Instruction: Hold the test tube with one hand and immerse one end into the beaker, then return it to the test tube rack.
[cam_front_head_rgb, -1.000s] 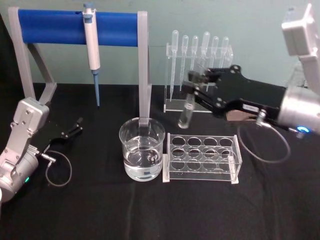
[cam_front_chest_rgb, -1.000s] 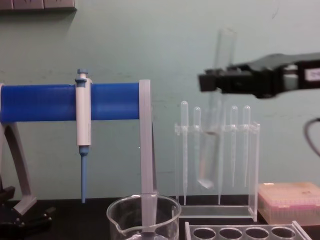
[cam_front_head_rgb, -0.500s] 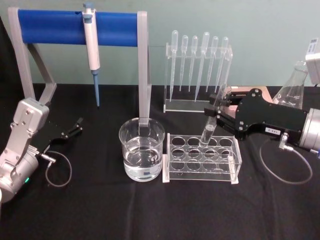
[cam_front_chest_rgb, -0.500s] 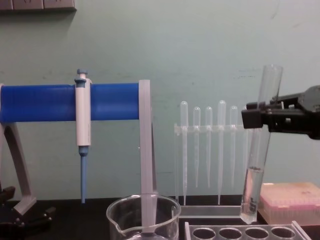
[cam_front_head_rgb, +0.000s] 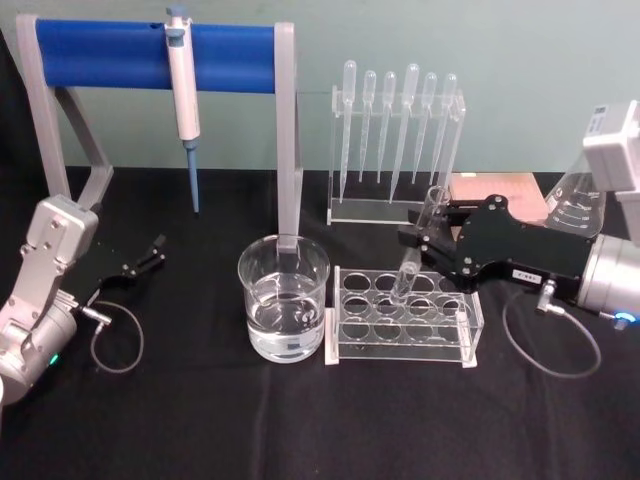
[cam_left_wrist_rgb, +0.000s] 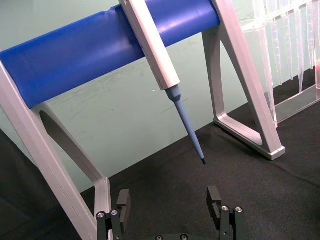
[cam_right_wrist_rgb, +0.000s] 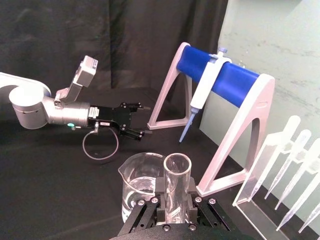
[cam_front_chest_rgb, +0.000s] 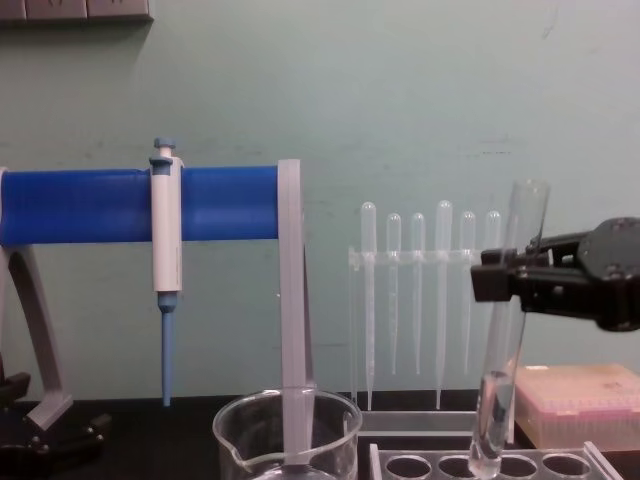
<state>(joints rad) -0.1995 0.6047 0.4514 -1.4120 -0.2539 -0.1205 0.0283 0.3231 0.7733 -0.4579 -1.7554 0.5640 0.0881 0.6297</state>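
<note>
My right gripper (cam_front_head_rgb: 417, 243) is shut on the test tube (cam_front_head_rgb: 408, 270), a clear glass tube held slightly tilted with its mouth up. A little liquid sits in its rounded lower end (cam_front_chest_rgb: 487, 440), which reaches a back-row hole of the clear rack (cam_front_head_rgb: 405, 318). In the right wrist view the tube's mouth (cam_right_wrist_rgb: 177, 169) stands between the shut fingers. The beaker (cam_front_head_rgb: 284, 300), part full of clear liquid, stands just left of the rack, also seen as beaker (cam_front_chest_rgb: 286, 436) and beaker (cam_right_wrist_rgb: 141, 186). My left gripper (cam_front_head_rgb: 148, 255) rests open on the black table at the far left, empty.
A blue-barred stand (cam_front_head_rgb: 150, 55) holding a pipettor (cam_front_head_rgb: 183, 95) rises behind the beaker. A clear holder with several plastic pipettes (cam_front_head_rgb: 398, 120) stands behind the rack. A pink tip box (cam_front_chest_rgb: 580, 400) and a glass flask (cam_front_head_rgb: 575, 200) sit at the back right.
My right gripper has come down and a little right with the tube, bringing its lower end from above the rack to a rack hole. The left arm has not moved.
</note>
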